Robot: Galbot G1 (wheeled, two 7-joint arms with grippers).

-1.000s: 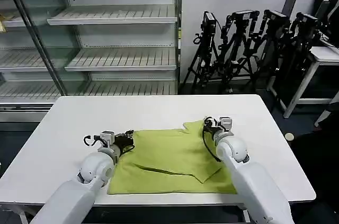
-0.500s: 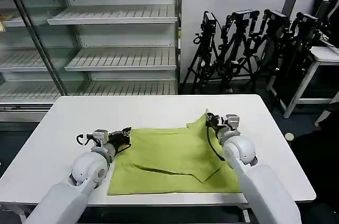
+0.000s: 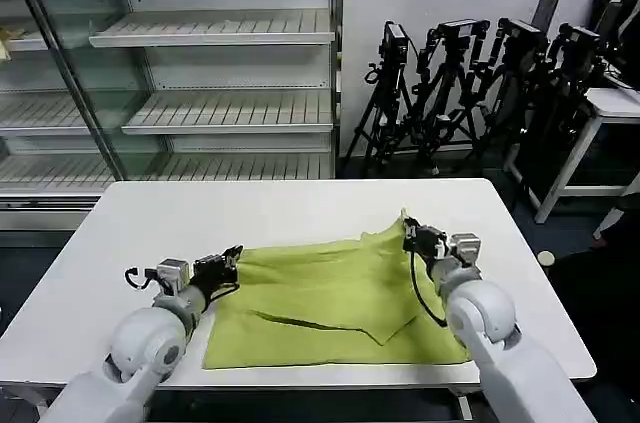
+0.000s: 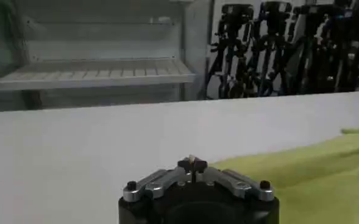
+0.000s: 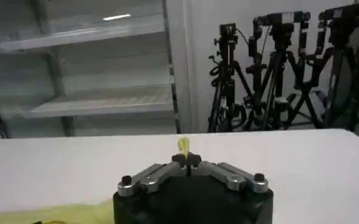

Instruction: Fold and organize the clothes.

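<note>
Plain lime-green T-shirt [image 3: 335, 303], white table [image 3: 280, 208], black tripods [image 3: 470, 93]

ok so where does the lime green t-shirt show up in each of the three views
Head view: the soft lime green T-shirt lies spread on the white table, between the left gripper and the right gripper.
Left wrist view: a green band beside the gripper, running off the frame edge.
Right wrist view: a small scrap pinched at the fingertips and a strip in the frame corner.
Shared landmark: the black tripods.
</note>
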